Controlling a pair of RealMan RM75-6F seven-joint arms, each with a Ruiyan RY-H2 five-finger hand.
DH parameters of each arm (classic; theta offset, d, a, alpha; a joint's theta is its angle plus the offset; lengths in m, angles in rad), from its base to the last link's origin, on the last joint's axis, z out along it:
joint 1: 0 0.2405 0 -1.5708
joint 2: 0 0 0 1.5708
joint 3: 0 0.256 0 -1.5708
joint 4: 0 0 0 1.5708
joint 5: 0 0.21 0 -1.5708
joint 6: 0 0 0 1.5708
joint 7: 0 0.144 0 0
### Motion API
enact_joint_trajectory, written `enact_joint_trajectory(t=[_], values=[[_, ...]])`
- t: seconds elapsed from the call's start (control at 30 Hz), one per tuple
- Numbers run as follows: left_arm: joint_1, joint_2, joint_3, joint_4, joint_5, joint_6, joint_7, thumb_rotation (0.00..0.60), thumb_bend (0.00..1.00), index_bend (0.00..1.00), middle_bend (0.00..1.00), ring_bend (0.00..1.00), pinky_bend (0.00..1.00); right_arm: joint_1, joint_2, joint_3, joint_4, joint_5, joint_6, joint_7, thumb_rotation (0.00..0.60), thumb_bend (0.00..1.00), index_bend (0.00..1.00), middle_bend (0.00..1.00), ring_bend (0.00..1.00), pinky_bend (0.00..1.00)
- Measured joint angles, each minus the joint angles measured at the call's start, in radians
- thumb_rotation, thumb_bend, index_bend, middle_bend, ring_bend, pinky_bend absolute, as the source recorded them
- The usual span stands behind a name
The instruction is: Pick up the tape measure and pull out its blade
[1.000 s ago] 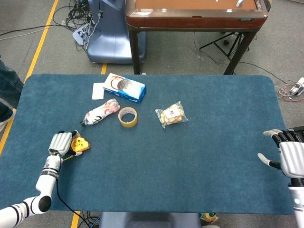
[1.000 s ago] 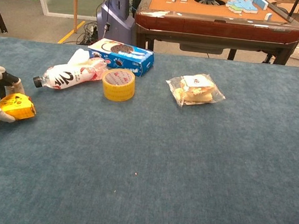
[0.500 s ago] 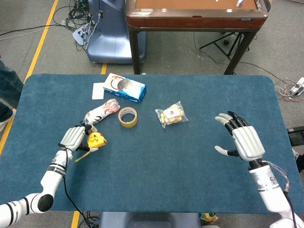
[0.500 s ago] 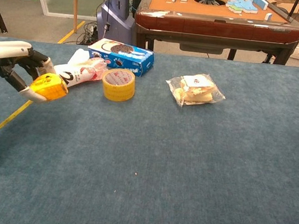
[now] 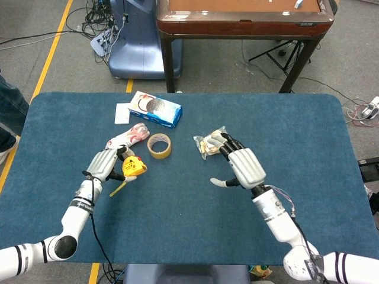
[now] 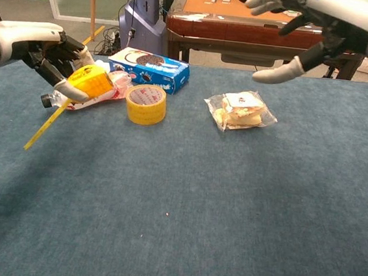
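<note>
My left hand [image 5: 106,165] [image 6: 46,50] grips the yellow tape measure [image 5: 134,166] [image 6: 90,80], lifted above the blue table [image 5: 189,236]. A short length of yellow blade [image 5: 118,189] [image 6: 47,125] hangs out of the case, slanting down to the left. My right hand [image 5: 244,167] [image 6: 325,24] hovers open over the table's middle, fingers spread, holding nothing. It is well to the right of the tape measure and apart from it.
A roll of yellow tape [image 5: 159,145] [image 6: 146,104], a plastic bottle [image 5: 125,139] and a blue box [image 5: 155,109] [image 6: 150,69] lie behind the left hand. A clear snack bag [image 5: 212,142] [image 6: 241,110] lies just beyond the right hand. A wooden table [image 5: 243,18] stands behind.
My left hand has lifted the tape measure up and rightward toward the middle, the blade trailing. My right hand has swung in from the table's right edge toward the centre.
</note>
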Motion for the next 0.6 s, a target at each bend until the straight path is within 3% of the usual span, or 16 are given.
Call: enact_joint_trajectory(t=[0.33,0.6], values=[[-0.037,0.019,-0.018,-0.078,-0.083,0.053,0.017,0.6,0.16,0.5,0.53,0.38,0.22,0.144,-0.18,0.067,0.107,0.135,-0.024,-0.083,0.6,0.21,0.14,0.14,0.07,0.17],[-0.054,0.027,-0.012,-0.105,-0.105,0.06,0.013,0.6,0.16,0.5,0.53,0.38,0.23,0.229,-0.24,0.106,0.158,0.22,-0.048,-0.115,0.6,0.23,0.14,0.15,0.07,0.17]])
